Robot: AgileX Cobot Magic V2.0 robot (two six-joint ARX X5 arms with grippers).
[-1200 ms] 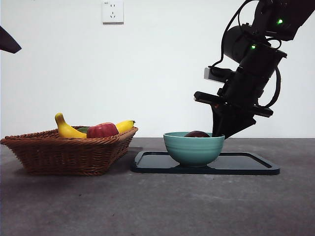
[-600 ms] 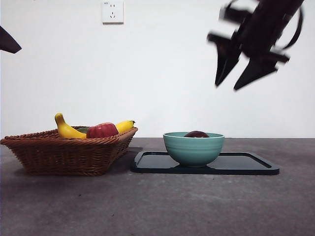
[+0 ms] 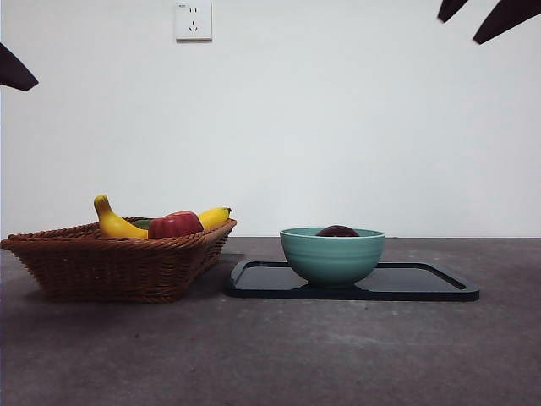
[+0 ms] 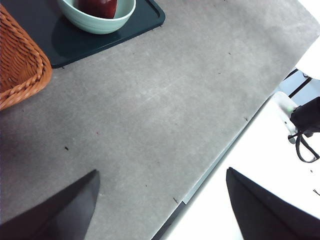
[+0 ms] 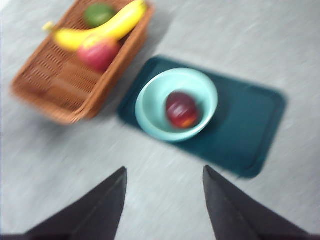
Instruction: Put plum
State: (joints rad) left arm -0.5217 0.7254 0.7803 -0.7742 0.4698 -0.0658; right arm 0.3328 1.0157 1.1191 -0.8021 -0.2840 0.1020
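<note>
The dark maroon plum (image 3: 337,231) lies in the teal bowl (image 3: 332,255) on the black tray (image 3: 423,283). It also shows in the right wrist view (image 5: 181,110) and the left wrist view (image 4: 98,7). My right gripper (image 5: 165,200) is open and empty, high above the table; in the front view its tips (image 3: 478,17) show at the top right corner. My left gripper (image 4: 162,197) is open and empty over the table's near edge, away from the bowl.
A wicker basket (image 3: 118,262) at the left holds a banana (image 3: 114,222), a red apple (image 3: 176,225) and a green fruit (image 5: 98,14). A black arm tip (image 3: 15,72) shows at the left edge. A wall socket (image 3: 193,19) is on the wall.
My right gripper has risen from beside the bowl up to the top right corner, open and empty. The plum stays in the bowl.
</note>
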